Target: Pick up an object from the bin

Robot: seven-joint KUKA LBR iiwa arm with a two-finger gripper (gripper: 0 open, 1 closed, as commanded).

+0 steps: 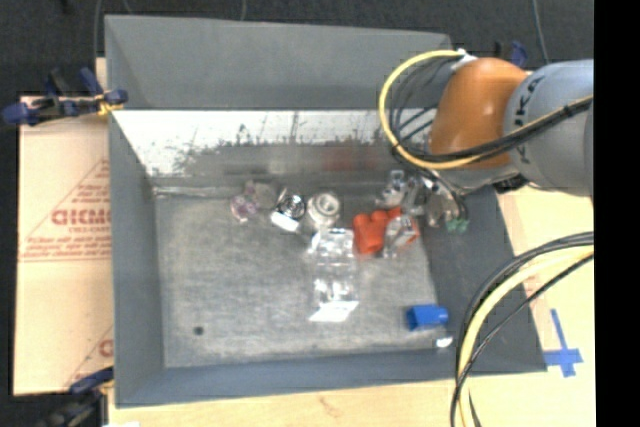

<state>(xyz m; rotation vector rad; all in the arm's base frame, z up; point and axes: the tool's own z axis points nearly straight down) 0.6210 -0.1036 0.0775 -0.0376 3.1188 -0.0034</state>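
Grey bin (135,255) holds a red plastic piece (370,233) near its right wall, clear wrappers (333,247) beside it, and a blue block (427,317) by the lower right corner. The gripper (405,220) hangs over the red plastic piece; I cannot tell how its jaws stand.

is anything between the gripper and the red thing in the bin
Nothing visible is. The gripper hangs right over the red thing, at its right end. A clear packet lies beside the red thing on the far side from the gripper.

Bare floor (220,315) front-left; clutter row (300,210) across the back, blue block (427,317) front-right.
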